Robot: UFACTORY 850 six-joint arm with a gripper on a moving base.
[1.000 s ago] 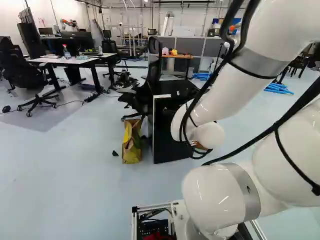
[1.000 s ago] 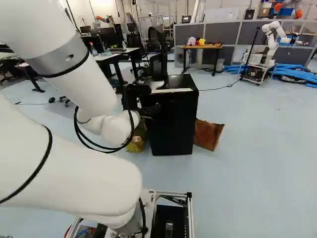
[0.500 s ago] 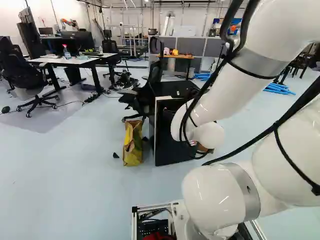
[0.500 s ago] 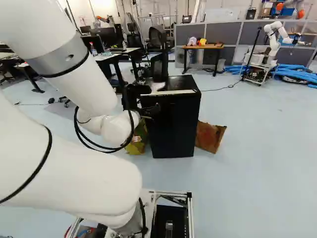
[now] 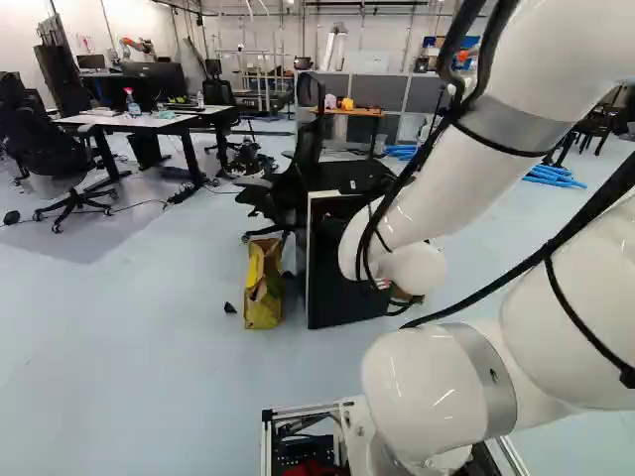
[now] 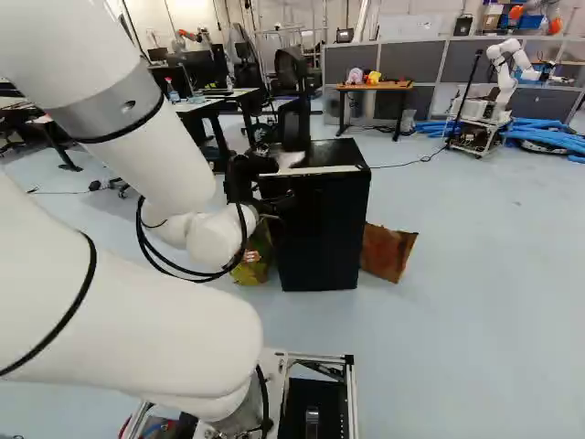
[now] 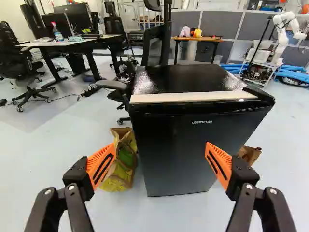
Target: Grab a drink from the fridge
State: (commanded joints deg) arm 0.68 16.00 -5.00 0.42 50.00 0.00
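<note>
Paper bag [image 7: 126,159] could snag on a low sideways approach. Just beside it, the mini fridge [image 7: 169,121] stands ahead of the pincer [image 7: 160,149], spread wide and empty. No drink shows; the door [image 7: 178,154] looks shut, so pushing straight in might shove it. Brown paper [image 7: 250,153] beyond could catch too.

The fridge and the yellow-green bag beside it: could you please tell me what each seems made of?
The fridge looks like black-coated metal: its top is glossy, throwing back light, its front more muted. The bag is probably printed paper, by its creases and brown upper part, though coated plastic is possible.
</note>
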